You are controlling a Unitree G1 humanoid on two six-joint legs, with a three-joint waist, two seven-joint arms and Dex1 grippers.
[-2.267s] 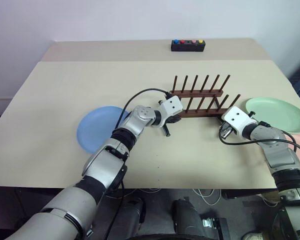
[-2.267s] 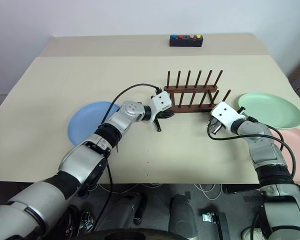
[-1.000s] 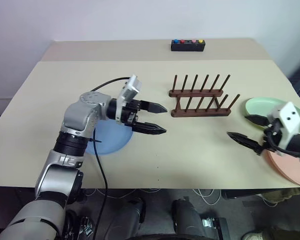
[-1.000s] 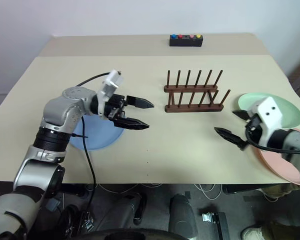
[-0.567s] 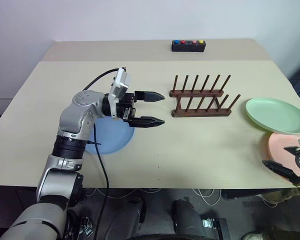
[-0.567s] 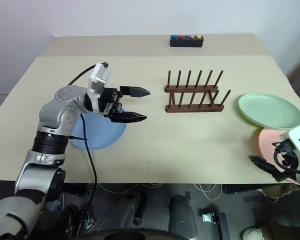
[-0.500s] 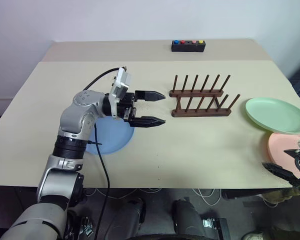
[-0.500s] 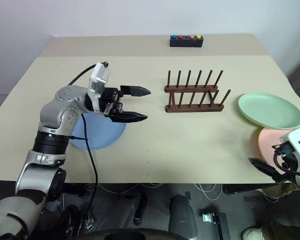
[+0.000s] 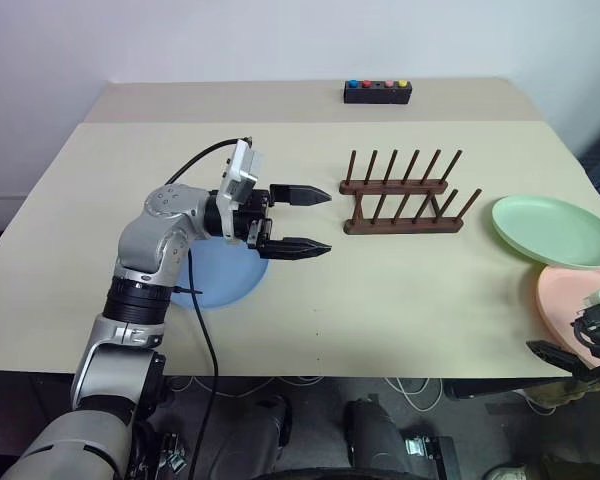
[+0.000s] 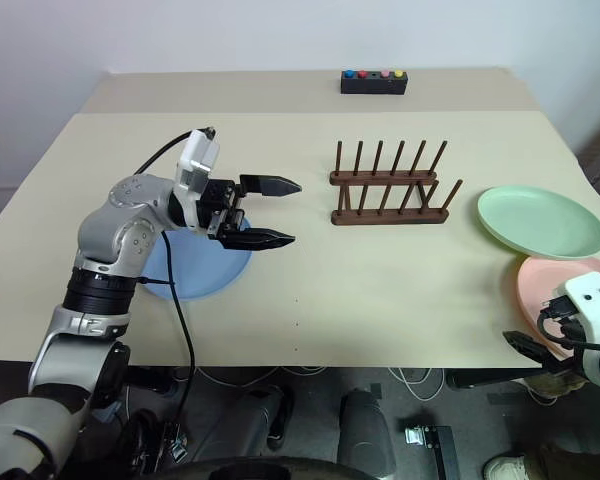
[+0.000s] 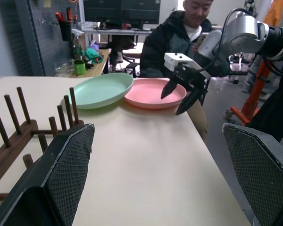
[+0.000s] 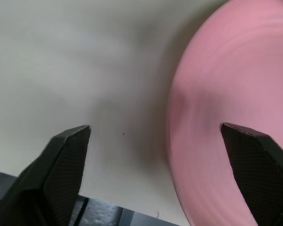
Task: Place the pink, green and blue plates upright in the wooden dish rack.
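Plates [image 9: 555, 229] flat on beige table [image 9: 410, 290]

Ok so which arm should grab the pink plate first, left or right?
Right, probably. The right gripper hangs open at the near edge of the pink plate, jaws straddling its rim. The left gripper is open over the table between the blue plate and the wooden dish rack.
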